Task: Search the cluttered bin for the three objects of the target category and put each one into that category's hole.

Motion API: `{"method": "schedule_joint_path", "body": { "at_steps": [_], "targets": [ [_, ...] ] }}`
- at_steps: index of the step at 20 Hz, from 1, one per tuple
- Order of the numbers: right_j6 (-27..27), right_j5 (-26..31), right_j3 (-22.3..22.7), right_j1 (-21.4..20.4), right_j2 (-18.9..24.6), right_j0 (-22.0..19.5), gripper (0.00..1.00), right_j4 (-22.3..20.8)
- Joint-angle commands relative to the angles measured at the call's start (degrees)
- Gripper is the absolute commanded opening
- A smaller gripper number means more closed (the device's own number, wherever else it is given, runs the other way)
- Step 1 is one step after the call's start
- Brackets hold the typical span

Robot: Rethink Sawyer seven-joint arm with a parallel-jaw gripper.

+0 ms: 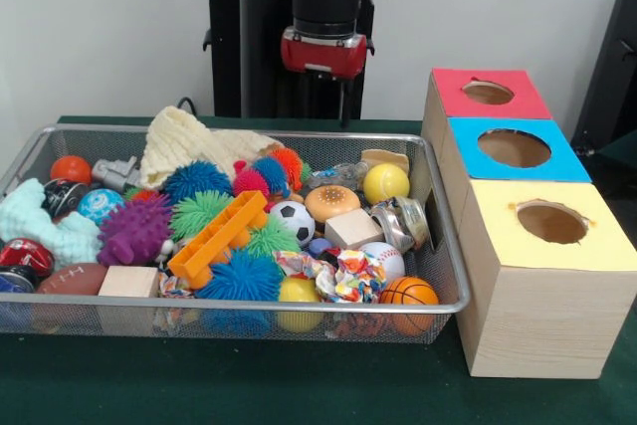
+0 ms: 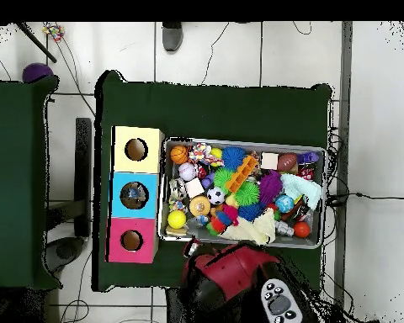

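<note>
Nearest the camera, a small basketball (image 1: 408,293) and a football (image 1: 72,279) are seen against the front wall of the wire bin (image 1: 239,310), which is heaped with balls, spiky toys, an orange block (image 1: 217,238) and wooden cubes. The jaws are open; the gripper (image 1: 343,111) is held above the bin's far rim, well apart from the toys below. Beside the bin, a red box (image 1: 488,95), a blue box (image 1: 516,149) and a yellow box (image 1: 552,224), each with a round hole, are lined up.
</note>
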Motion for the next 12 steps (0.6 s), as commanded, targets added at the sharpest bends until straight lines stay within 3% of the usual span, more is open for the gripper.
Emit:
{"method": "schedule_joint_path", "body": {
  "at_steps": [1,6,12],
  "targets": [
    [-18.7,9.6,-10.4,0.3,9.5,-5.4,1.00,-2.9],
    [-18.0,11.5,-13.5,1.7,10.7,-7.2,1.00,-3.7],
    [-13.4,14.2,-18.8,4.9,8.5,-3.7,1.00,-4.7]
  ]
}}
